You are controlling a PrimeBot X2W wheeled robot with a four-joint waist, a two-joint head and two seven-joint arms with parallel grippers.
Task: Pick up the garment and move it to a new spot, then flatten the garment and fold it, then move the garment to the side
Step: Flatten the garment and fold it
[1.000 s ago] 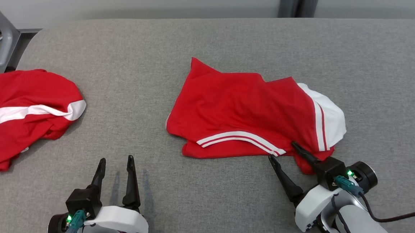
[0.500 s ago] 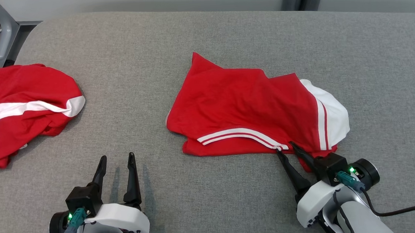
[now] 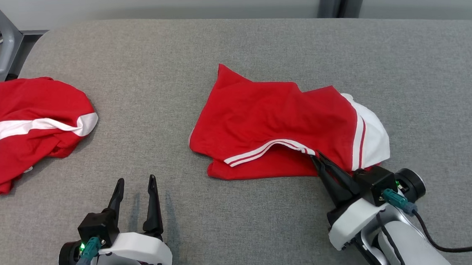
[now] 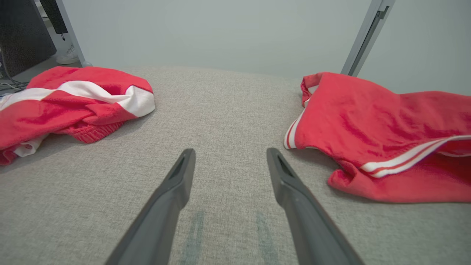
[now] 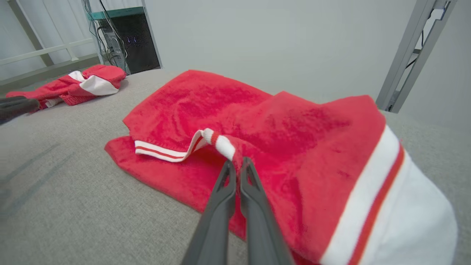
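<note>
**Right wrist view: hem pinched, grip shallow, lift with care**

Right wrist view showed the right jaws closed flat together on the striped hem (image 5: 220,141) of the red garment (image 5: 279,129). The white-banded edge was bunched just above the fingertips (image 5: 229,173). In the head view the garment lay crumpled right of centre on the grey fabric-covered table (image 3: 230,46), partly doubled over itself, its white panel (image 3: 373,136) at the right end. The left jaws stood wide apart and empty, low over bare table and well apart from the garment. A second red garment (image 3: 34,124) lay heaped at the table's left edge.

Assessment: the step in hand was judged to be the pick-up. The hold took only a narrow pinch of hem, so slippage was the main risk. A slow, vertical raise was advised, confirming that the lower layer followed. The cloth should clear the table before any sideways travel, to avoid dragging and fresh creasing. The new spot should be kept clear of the second garment. The left jaws would have to move over to take the opposite hem corner for flattening.
</note>
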